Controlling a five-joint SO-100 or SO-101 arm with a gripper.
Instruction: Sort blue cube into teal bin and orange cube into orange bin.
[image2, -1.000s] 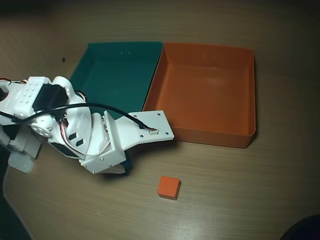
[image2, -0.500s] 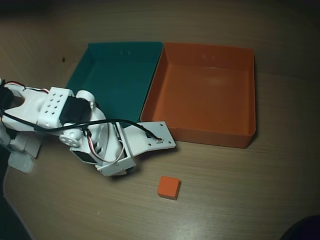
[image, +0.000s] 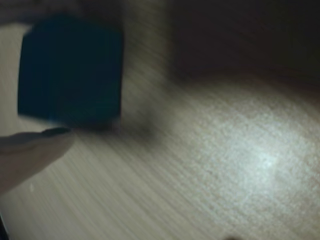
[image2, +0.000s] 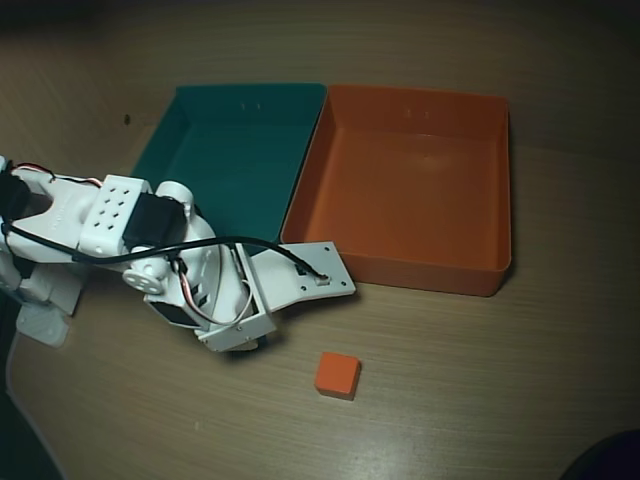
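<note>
The wrist view is blurred. In it the blue cube (image: 85, 60) looks dark and fills the upper left, held steady against the streaked table. My gripper (image: 65, 85) is shut on it, and the pale lower finger (image: 30, 150) touches its bottom edge. The other finger is lost in the dark at the top. From overhead, the white wrist (image2: 240, 300) covers the gripper and most of the blue cube. The orange cube (image2: 337, 374) lies on the table just right of the wrist. The teal bin (image2: 250, 95) and the orange bin (image2: 420, 102) stand side by side behind, and nothing shows inside either.
The arm's base (image2: 40, 290) stands at the left edge of the wooden table. A black cable (image2: 200, 243) loops over the wrist. A dark object (image2: 605, 460) sits at the bottom right corner.
The arm has turned slightly and moved down over the last second. The blue-teal patch seen under the wrist earlier is now mostly covered. The orange cube has not moved.
</note>
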